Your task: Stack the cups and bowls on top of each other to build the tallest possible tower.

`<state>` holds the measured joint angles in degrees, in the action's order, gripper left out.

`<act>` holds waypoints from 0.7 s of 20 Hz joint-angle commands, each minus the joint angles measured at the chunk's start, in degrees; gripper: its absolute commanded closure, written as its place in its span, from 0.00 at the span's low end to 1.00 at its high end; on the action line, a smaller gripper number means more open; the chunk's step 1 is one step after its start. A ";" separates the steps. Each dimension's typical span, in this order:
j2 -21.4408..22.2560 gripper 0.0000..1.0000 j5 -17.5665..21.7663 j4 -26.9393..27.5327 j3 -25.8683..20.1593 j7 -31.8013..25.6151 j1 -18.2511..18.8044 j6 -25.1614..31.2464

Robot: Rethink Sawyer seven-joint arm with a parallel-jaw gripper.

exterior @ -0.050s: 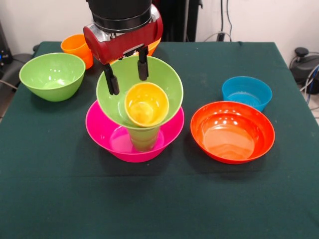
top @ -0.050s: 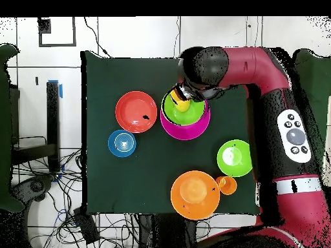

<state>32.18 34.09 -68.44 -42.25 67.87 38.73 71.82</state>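
Now yellow cup (exterior @ -0.050s: 146, 104) tilted, mouth frontward.

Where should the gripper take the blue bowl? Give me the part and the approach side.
Grip the blue bowl by its rim, coming straight down from above. It sits upright and open on the table, so the thin flared wall offers a lip to pinch, probably on the side away from the red-orange bowl, which sits very close to it.

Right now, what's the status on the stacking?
Pincer open above tower. Yellow cup sits tilted in green bowl, pink bowl at base. Nothing in the way.
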 commanded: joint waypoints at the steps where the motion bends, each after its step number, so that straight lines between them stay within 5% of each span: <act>1: -3.41 0.00 3.75 -0.48 2.93 -6.06 -1.12 -3.10; 14: -1.86 0.00 3.67 -1.35 3.50 -4.58 -1.10 -2.82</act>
<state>32.23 34.10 -68.44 -42.24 67.87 38.73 71.82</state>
